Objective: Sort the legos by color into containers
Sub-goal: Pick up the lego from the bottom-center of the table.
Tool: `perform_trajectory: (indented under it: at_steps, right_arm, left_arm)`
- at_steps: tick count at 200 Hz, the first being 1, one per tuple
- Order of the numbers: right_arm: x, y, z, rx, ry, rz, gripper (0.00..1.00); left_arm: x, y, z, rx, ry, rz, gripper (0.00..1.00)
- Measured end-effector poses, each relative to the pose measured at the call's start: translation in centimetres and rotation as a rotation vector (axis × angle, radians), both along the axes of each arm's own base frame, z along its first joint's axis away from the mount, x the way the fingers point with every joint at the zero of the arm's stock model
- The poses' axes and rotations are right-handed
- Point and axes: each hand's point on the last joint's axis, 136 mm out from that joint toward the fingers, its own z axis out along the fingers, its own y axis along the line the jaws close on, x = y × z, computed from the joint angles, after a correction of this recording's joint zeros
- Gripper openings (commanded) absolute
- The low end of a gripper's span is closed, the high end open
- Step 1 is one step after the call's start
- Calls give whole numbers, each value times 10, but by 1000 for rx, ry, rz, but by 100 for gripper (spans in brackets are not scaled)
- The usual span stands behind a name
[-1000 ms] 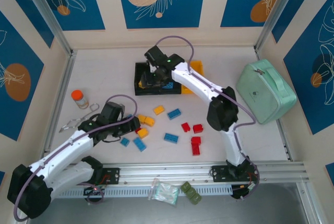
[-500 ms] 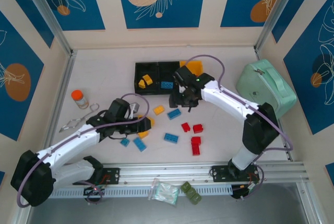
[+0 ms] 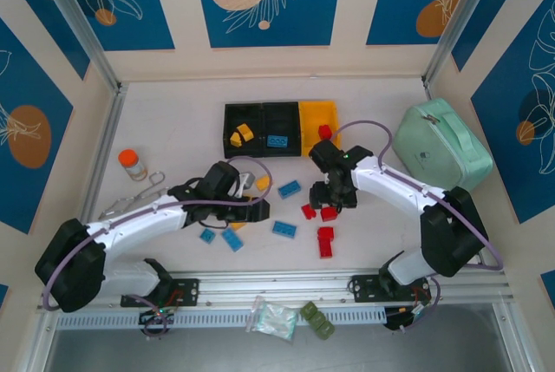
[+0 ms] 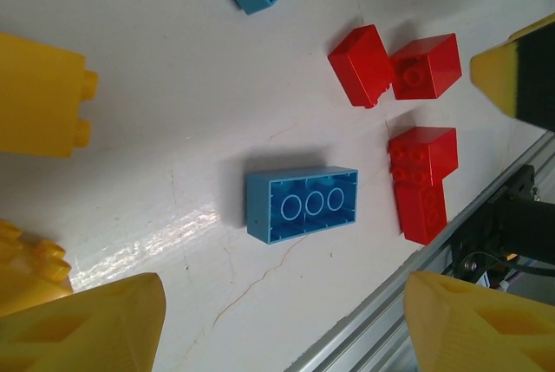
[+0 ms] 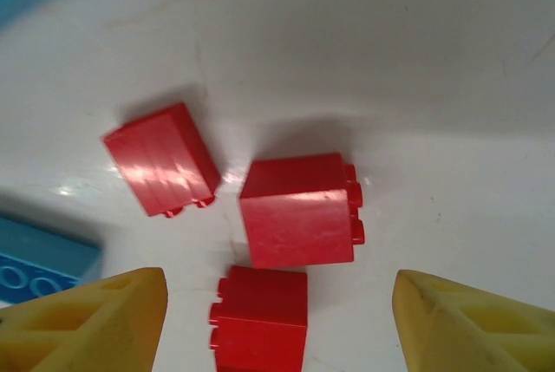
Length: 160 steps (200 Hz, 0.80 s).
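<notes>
Three joined containers stand at the back: a black bin [image 3: 240, 120] with two yellow legos [image 3: 242, 134], a black bin [image 3: 279, 119] with a blue lego [image 3: 277, 140], and a yellow bin [image 3: 317, 117] with a red lego [image 3: 325, 132]. Loose legos lie mid-table. My right gripper [image 3: 335, 199] [image 5: 277, 329] is open, low over three red legos; the nearest ones [image 5: 299, 209] [image 5: 260, 316] lie between its yellow fingers [image 5: 87, 320]. My left gripper [image 3: 257, 210] [image 4: 282, 337] is open and empty, with an upside-down blue lego [image 4: 302, 204] just ahead of it and yellow legos [image 4: 39, 94] at its left.
A mint-green case [image 3: 442, 151] sits at the right. An orange-capped jar [image 3: 130, 162] and metal tongs [image 3: 130, 199] lie at the left. A plastic bag [image 3: 276, 318] and a green lump [image 3: 317, 320] rest on the front rail. More blue legos [image 3: 231, 239] [image 3: 290, 188] lie between the arms.
My right gripper has swung from over the left black bin forward and right to the red legos. My left gripper has reached further right, towards the middle of the pile.
</notes>
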Motion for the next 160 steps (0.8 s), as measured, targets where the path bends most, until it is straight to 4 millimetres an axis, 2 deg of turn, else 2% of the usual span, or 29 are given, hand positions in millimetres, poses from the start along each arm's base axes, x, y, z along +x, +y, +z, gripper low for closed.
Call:
perform_trajectory:
  at_steps: [40,80,144,160]
  right_arm:
    - [-5,-8,-18,-16,32,-24,68]
    - [1,-5,-33,-12,43,-35,57]
    - [5,-1,-37,10,38,-37,38]
    - [5,0,-36,13,39,-35,36]
  left_arm:
    - [-2,-6,-4,11,11,-17,73]
    - [-2,-8,-3,12,8,-22,72]
    - [-1,-8,-4,20,1,-19,72]
    - [-1,-8,-4,21,0,-18,72]
